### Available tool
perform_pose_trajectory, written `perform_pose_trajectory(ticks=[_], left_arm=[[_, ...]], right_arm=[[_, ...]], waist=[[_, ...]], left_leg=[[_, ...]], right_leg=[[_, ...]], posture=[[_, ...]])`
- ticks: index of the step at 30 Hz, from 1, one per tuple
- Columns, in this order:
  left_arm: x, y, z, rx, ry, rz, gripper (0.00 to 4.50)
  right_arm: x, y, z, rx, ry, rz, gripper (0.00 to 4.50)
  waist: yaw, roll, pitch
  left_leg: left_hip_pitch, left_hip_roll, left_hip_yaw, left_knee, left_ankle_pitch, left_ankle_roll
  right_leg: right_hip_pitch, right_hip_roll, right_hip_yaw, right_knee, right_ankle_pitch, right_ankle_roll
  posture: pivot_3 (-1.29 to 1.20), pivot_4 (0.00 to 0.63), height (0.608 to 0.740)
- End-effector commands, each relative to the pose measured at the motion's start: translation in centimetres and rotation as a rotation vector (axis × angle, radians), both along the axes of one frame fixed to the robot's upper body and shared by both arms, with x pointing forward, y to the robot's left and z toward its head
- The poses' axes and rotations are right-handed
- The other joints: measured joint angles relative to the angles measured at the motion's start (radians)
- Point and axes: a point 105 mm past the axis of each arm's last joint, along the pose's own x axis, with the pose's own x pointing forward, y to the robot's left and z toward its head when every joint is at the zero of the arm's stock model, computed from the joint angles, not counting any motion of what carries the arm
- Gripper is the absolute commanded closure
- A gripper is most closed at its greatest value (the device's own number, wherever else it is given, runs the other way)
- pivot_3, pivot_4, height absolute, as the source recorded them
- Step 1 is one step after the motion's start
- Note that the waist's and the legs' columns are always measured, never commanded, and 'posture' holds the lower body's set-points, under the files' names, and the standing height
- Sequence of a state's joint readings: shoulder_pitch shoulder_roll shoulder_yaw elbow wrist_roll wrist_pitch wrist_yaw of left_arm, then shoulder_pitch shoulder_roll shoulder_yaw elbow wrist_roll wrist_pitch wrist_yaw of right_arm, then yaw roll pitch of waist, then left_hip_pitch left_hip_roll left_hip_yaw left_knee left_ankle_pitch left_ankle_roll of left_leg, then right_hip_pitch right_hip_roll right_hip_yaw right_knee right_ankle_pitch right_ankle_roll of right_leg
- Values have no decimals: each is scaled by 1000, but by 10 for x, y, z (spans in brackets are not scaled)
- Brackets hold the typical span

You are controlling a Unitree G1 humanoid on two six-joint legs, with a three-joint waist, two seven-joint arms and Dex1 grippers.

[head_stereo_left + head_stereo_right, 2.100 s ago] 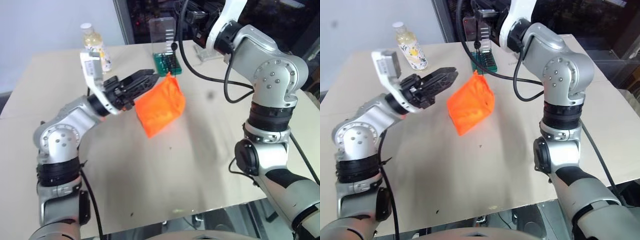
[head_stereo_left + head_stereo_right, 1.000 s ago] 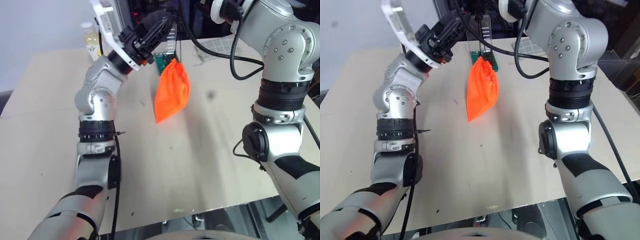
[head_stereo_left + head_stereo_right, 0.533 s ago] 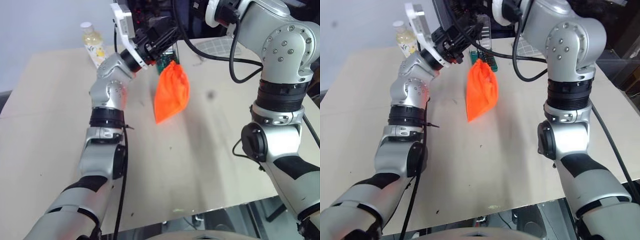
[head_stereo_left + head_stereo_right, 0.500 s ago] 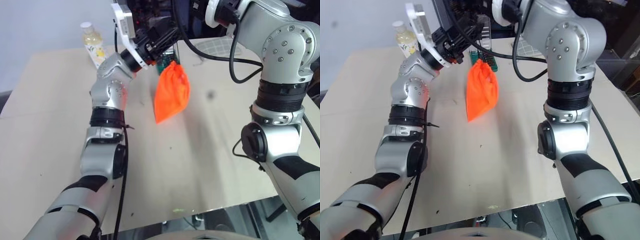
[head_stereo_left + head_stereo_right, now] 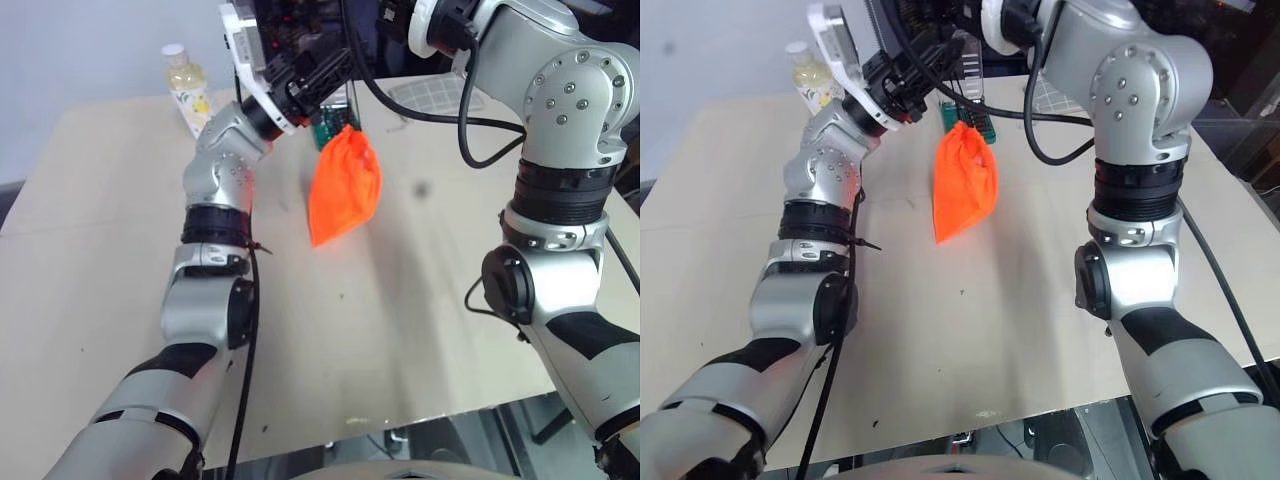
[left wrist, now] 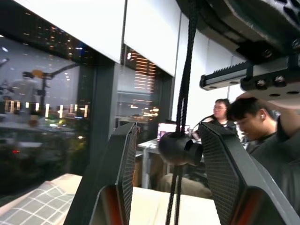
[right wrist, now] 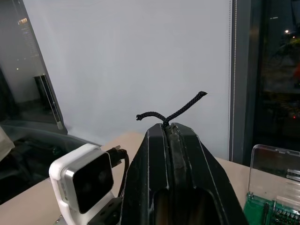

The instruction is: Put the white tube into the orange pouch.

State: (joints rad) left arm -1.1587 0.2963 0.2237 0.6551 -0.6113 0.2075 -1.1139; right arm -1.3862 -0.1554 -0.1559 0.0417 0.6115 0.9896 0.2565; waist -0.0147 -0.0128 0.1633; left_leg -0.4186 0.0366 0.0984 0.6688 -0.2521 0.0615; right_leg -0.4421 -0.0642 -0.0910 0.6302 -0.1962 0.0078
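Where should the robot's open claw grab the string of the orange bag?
Probably on the round black bead on the drawstring cord. It hangs right between the left claw's open fingers, so closing in from both sides should catch it. The bead is thicker than the cord. The right claw pinches the cord end, with the orange pouch dangling below.

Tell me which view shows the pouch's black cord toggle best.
The left wrist view: the round black cord toggle sits on the dark drawstring cord between the left gripper's open jaws. The eye views show the bright orange fabric pouch hanging, its toggle too small to tell. The right wrist view shows cord ends.
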Motion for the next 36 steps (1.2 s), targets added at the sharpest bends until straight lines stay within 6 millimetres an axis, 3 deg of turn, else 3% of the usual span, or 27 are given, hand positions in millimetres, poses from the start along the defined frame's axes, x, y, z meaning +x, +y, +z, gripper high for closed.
perform_pose_trajectory(ticks=[1,17,21,22,32,36], left_arm=[[-7,3,14,8,-45,-37,2351],[-6,-4,7,34,-32,-63,2351],[-6,-3,8,29,-33,-63,4041],[-6,-3,8,29,-34,-63,4293],[-5,-4,3,51,-27,-44,4299],[-6,-5,-16,109,-13,-38,4299]], right_arm=[[-12,-1,11,16,-60,17,4500],[-12,-1,12,16,-63,15,4500],[-13,-1,12,16,-64,13,4500],[-13,-1,12,17,-64,13,4500],[-11,-3,12,23,-65,2,4500],[-10,-8,17,55,-80,-23,4500]], waist=[[0,0,0],[0,0,0],[0,0,0],[0,0,0],[0,0,0],[-1,0,0]], left_leg=[[0,0,0,0,0,0],[0,0,0,1,0,0],[0,0,1,1,0,0],[0,0,1,1,0,0],[0,0,1,1,0,0],[0,0,1,1,0,0]], right_leg=[[0,0,0,0,0,0],[-1,0,1,7,0,0],[-1,0,1,7,0,0],[-1,0,1,7,0,0],[-1,0,1,7,0,0],[-1,0,1,7,0,0]], posture=[[0,150,740],[0,150,740],[0,150,740],[0,150,740],[0,150,740],[0,150,740]])
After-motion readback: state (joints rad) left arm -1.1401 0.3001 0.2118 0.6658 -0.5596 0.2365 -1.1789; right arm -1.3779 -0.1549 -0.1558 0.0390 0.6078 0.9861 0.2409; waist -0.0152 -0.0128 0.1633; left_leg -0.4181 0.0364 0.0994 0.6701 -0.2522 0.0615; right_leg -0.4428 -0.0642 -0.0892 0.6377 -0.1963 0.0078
